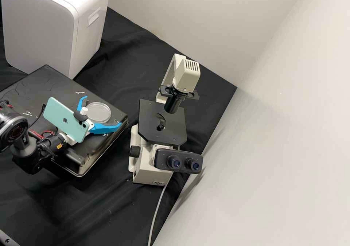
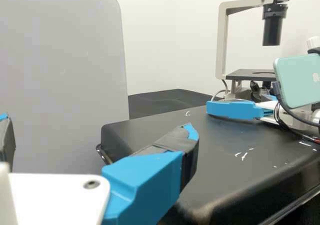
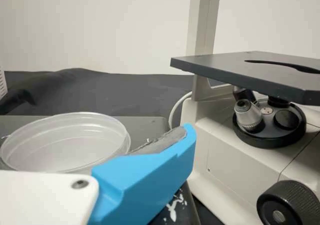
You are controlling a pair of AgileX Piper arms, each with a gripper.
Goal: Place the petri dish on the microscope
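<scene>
Where the petri dish point(image 1: 97, 112) lies: on the black case point(image 1: 43, 89), left of the microscope point(image 1: 147, 162)
Right gripper point(image 1: 103, 110): fingers spread, straddling the dish
Left gripper point(image 2: 95, 127): spread wide, empty, near the case

My right gripper point(image 1: 104, 110) lies level just above the black case point(image 1: 40, 82), fingers spread wide, its wrist out past the case's near edge. My left gripper point(image 2: 95, 127) sits low beside the case, fingers equally wide apart.
</scene>
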